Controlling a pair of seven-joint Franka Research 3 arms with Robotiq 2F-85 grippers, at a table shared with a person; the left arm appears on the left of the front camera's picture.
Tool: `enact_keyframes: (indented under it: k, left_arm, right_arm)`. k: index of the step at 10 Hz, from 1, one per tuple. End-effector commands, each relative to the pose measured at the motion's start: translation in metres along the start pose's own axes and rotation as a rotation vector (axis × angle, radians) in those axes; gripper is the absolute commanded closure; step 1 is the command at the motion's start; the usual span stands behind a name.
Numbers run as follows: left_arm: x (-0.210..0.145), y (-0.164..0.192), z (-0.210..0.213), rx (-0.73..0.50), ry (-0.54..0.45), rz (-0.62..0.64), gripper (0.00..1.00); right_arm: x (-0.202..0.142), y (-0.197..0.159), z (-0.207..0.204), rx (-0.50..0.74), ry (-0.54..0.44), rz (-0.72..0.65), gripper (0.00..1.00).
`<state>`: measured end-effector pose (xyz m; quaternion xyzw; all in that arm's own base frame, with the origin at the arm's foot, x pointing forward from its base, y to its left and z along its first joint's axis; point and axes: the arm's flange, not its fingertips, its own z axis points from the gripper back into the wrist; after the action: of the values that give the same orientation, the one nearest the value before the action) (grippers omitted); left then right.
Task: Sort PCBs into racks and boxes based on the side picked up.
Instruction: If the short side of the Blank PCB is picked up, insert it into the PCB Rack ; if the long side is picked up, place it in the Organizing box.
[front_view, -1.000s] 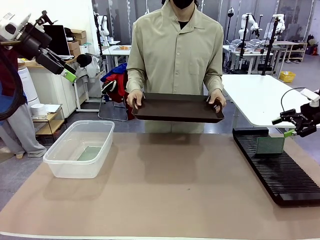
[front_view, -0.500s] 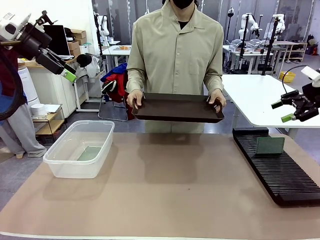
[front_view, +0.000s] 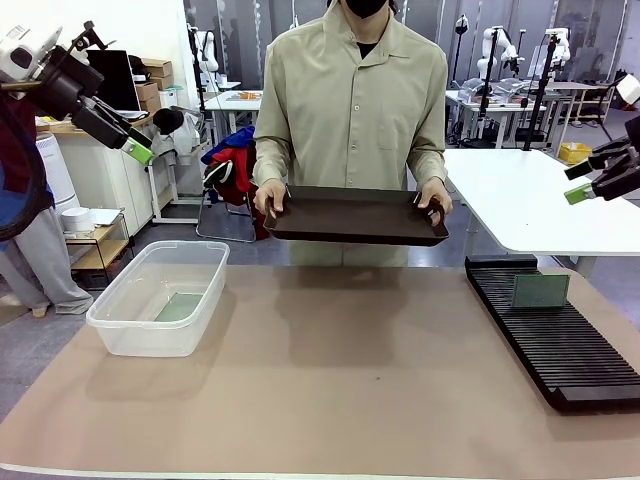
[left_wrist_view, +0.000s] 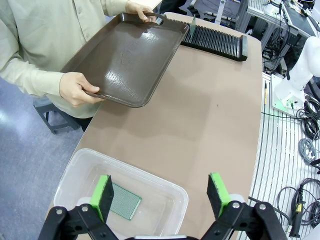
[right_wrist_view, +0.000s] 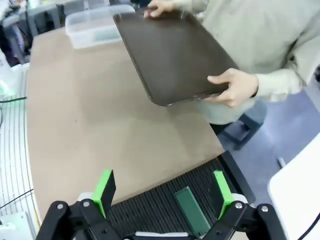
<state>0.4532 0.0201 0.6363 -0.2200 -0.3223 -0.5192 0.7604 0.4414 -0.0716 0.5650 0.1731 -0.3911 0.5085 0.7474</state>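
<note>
One green PCB (front_view: 541, 291) stands upright in a slot of the long black rack (front_view: 560, 345) at the table's right; from the right wrist it appears as a green strip (right_wrist_view: 192, 211) in the rack (right_wrist_view: 150, 212). A second PCB (front_view: 180, 307) lies flat on the bottom of the clear box (front_view: 130, 330) at the left, also seen below the left wrist (left_wrist_view: 125, 204) in the box (left_wrist_view: 165, 187). My left gripper (front_view: 128, 138) hangs open high above the box. My right gripper (front_view: 592, 178) is open, raised well above the rack. Both hold nothing.
A person at the far side holds a dark brown tray (front_view: 355, 216) with both hands above the table's far edge; the tray (left_wrist_view: 125, 60) looks bare. A white table (front_view: 530, 205) stands behind at the right. The brown table mat (front_view: 330, 390) lies bare between box and rack.
My right gripper has risen from just above the PCB in the rack to well above it, up and to the right. The left arm, the tray and both PCBs stay still.
</note>
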Motion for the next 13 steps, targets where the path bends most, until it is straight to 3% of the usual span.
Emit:
enact_keyframes:
  k: [1,4,6,7,10,13]
  left_arm:
    - [-0.002,-0.001,-0.001,-0.007,0.001,-0.012,0.0]
    - [-0.002,-0.001,-0.001,-0.007,0.001,-0.012,0.0]
    - [-0.002,-0.001,-0.001,-0.007,0.001,-0.012,0.0]
    - [-0.002,-0.001,-0.001,-0.007,0.001,-0.012,0.0]
    - [-0.002,-0.001,-0.001,-0.007,0.001,-0.012,0.0]
    - [-0.002,-0.001,-0.001,-0.007,0.001,-0.012,0.0]
  right_arm:
    - [0.005,0.028,-0.001,0.003,0.071,-0.029,0.0]
    - [0.018,0.04,0.027,0.067,0.056,-0.04,0.0]
    - [0.016,0.035,0.034,0.071,0.022,0.045,0.0]
    - [0.017,0.041,0.027,0.049,0.054,-0.018,0.0]
    - [0.017,0.041,0.027,0.049,0.054,-0.018,0.0]
    - [0.024,0.039,0.048,-0.003,0.001,-0.033,0.0]
